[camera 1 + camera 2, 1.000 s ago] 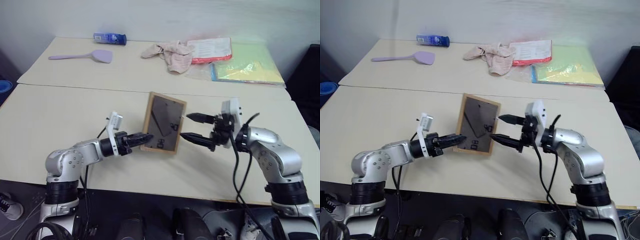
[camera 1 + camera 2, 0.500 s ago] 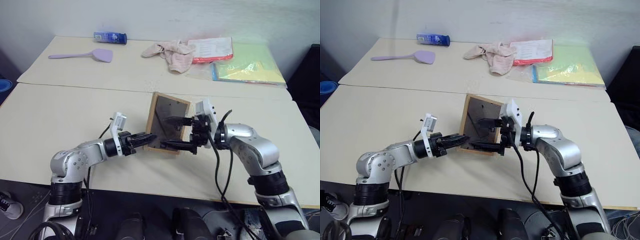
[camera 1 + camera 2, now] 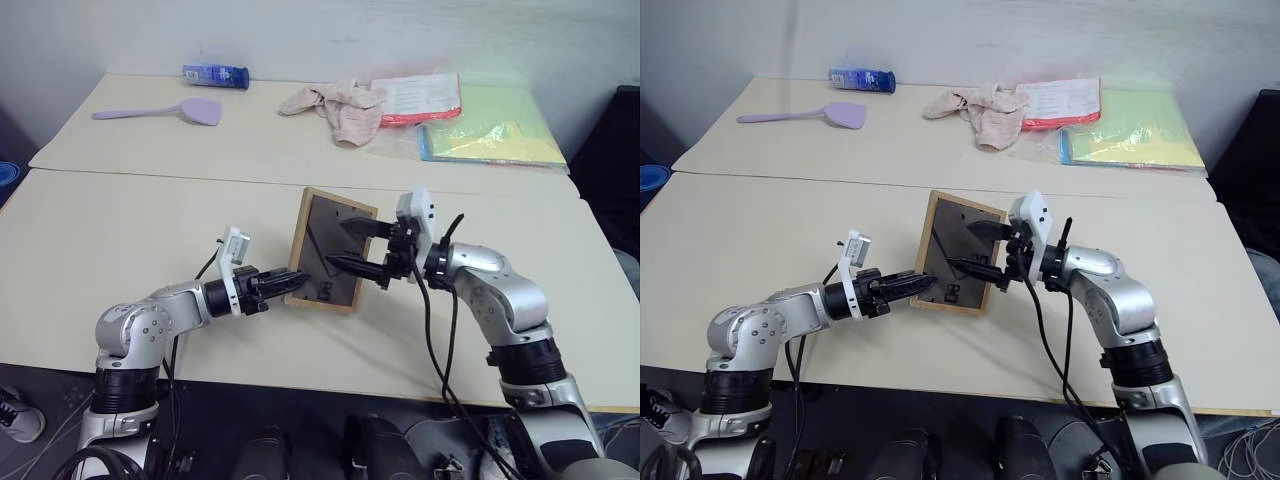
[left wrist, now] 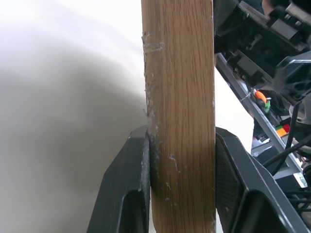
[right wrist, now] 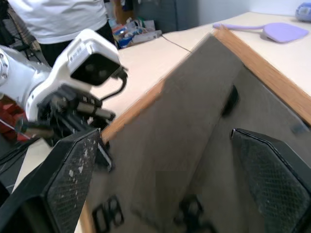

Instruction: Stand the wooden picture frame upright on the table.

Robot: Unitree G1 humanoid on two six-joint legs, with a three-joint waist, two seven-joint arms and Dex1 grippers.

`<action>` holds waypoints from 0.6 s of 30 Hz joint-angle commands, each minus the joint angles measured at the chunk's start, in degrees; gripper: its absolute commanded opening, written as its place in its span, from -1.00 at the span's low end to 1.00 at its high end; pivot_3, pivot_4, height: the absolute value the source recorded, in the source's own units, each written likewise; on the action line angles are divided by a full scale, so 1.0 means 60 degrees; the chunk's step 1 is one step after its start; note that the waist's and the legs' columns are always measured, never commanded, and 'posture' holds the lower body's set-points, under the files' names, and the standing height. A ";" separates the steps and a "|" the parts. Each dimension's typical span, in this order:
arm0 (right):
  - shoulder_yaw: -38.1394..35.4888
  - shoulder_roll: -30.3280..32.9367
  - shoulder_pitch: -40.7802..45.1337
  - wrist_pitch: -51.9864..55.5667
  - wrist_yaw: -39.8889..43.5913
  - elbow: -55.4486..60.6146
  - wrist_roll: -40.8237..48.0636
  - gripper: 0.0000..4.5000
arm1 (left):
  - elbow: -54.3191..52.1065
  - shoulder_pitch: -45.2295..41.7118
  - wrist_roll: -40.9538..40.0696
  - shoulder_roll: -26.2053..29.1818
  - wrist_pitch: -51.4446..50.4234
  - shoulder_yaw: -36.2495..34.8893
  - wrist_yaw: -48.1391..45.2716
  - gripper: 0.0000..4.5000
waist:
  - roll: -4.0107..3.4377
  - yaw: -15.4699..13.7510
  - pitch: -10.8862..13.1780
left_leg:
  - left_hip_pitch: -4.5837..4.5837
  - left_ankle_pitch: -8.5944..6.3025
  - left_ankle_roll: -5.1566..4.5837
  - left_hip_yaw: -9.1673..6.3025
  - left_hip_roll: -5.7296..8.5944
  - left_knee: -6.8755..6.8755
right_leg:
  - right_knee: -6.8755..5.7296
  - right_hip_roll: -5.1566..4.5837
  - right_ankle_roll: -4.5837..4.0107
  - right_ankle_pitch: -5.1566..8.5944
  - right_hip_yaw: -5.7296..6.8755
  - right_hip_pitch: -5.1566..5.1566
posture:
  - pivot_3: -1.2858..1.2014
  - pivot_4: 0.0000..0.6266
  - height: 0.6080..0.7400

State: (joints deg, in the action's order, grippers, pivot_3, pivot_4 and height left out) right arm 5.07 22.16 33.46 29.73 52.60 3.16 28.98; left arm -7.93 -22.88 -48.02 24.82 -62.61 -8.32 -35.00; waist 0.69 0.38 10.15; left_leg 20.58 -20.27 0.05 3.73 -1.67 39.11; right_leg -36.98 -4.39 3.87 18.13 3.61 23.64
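Pale cream table (image 3: 120,230) made of two tops pushed together, seam running across, plain light wall behind. On the far top: lilac spatula (image 3: 160,110), blue packet (image 3: 216,73) lying on its side, crumpled pinkish cloth (image 3: 335,105), red-edged plastic sleeve of papers (image 3: 420,98), green and yellow sheets (image 3: 495,130) in a clear cover. On the near top, roughly mid-table between the two arms: wooden picture frame (image 3: 330,250), tilted up off the surface with its dark grey back turned to the camera, lower edge down near the tabletop, upper edge leaning away toward the far side; folded stand and small metal clips visible on the back.

Left gripper (image 3: 293,281) clamped on the frame's lower left border, fingers (image 4: 126,194) pressed against both faces of the light wood edge, seen edge-on from the left wrist. Partly closed, with the wood filling the gap.

Right gripper (image 3: 347,245) reaching in sideways from the right, jaws spread wide, one fingertip near the upper part of the grey back and the other lower down over the stand. Right wrist view looking straight onto the grey back panel between the two black fingers (image 5: 68,179). Contact with the back not clear; nothing gripped. Left arm's white wrist camera housing and a person in a white top visible beyond the frame in that view.
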 commanded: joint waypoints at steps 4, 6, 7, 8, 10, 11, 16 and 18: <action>0.0110 0.0204 -0.0223 0.0291 0.0938 0.1199 0.0757 0.97 | 0.0101 -0.0379 -0.0245 -0.0119 -0.0082 -0.0061 -0.0040 -0.44 | 0.0000 -0.0028 0.0000 | 0.0003 0.0000 -0.0001 -0.0002 0.0000 0.0001 | 0.0001 -0.0001 0.0000 0.0000 0.0002 0.0000 | 0.03 -0.52 1.00; 0.0067 0.0480 -0.0454 0.0245 0.1186 0.1498 0.0804 0.97 | 0.0219 -0.0463 -0.0417 -0.0173 -0.0281 -0.0245 0.0046 -0.44 | 0.0000 -0.0032 0.0000 | 0.0007 -0.0002 -0.0004 -0.0006 0.0001 0.0000 | 0.0006 -0.0002 0.0000 0.0000 0.0005 0.0000 | 0.03 -0.52 1.00; 0.0007 0.0607 -0.0562 0.0148 0.1256 0.1576 0.0779 0.97 | 0.0268 -0.0501 -0.0572 -0.0217 -0.0437 -0.0397 0.0107 -0.44 | 0.0000 -0.0032 0.0000 | 0.0008 -0.0003 -0.0006 -0.0005 0.0001 0.0000 | 0.0008 -0.0002 0.0000 0.0000 0.0005 -0.0001 | 0.03 -0.52 1.00; -0.0057 0.0688 -0.0632 0.0097 0.1269 0.1608 0.0769 0.97 | 0.0315 -0.0537 -0.0757 -0.0279 -0.0592 -0.0569 0.0165 -0.44 | 0.0000 -0.0031 0.0000 | 0.0008 -0.0004 -0.0008 -0.0005 0.0002 0.0000 | 0.0008 -0.0004 0.0001 0.0000 0.0004 -0.0001 | 0.03 -0.52 1.00; -0.0263 0.0728 -0.0730 -0.0274 0.1255 0.1580 0.0691 0.97 | 0.0428 -0.0637 -0.1194 -0.0395 -0.1062 -0.0964 0.0342 -0.44 | 0.0001 -0.0025 0.0000 | 0.0008 -0.0005 -0.0009 -0.0005 0.0002 0.0001 | 0.0007 -0.0004 0.0002 -0.0001 0.0004 -0.0001 | 0.03 -0.52 1.00; -0.0339 0.0740 -0.0758 -0.0513 0.1245 0.1530 0.0585 0.97 | 0.0470 -0.0686 -0.1394 -0.0421 -0.1334 -0.1101 0.0417 -0.44 | 0.0001 -0.0020 0.0001 | 0.0008 -0.0004 -0.0008 -0.0005 0.0001 0.0001 | 0.0006 -0.0003 0.0002 -0.0001 0.0005 0.0000 | 0.03 -0.52 1.00; -0.0921 0.1283 -0.1131 -0.2984 0.2211 0.0745 -0.0078 0.97 | 0.1012 -0.1144 -0.2386 -0.0136 -0.3944 -0.1684 0.0968 -0.44 | 0.0003 -0.0014 0.0002 | 0.0007 -0.0003 -0.0005 -0.0005 0.0000 0.0000 | 0.0005 0.0002 0.0002 -0.0001 0.0005 0.0001 | 0.03 -0.52 1.00; -0.1286 0.1573 -0.1231 -0.4204 0.2721 0.0330 -0.0252 0.97 | 0.1630 -0.1426 -0.2887 0.0141 -0.4799 -0.1816 0.1225 -0.44 | 0.0004 -0.0024 0.0003 | 0.0006 -0.0003 -0.0006 -0.0004 0.0005 0.0000 | 0.0008 0.0000 0.0003 -0.0001 0.0005 -0.0002 | 0.03 -0.52 1.00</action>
State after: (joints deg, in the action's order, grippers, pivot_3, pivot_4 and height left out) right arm 0.33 30.68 26.03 9.96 66.81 5.31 27.79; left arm 0.87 -30.06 -61.38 24.82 -88.28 -17.50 -28.07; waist 0.72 0.24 10.16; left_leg 20.61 -20.29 0.01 3.71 -1.63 39.12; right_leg -36.93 -4.39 3.88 18.12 3.64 23.62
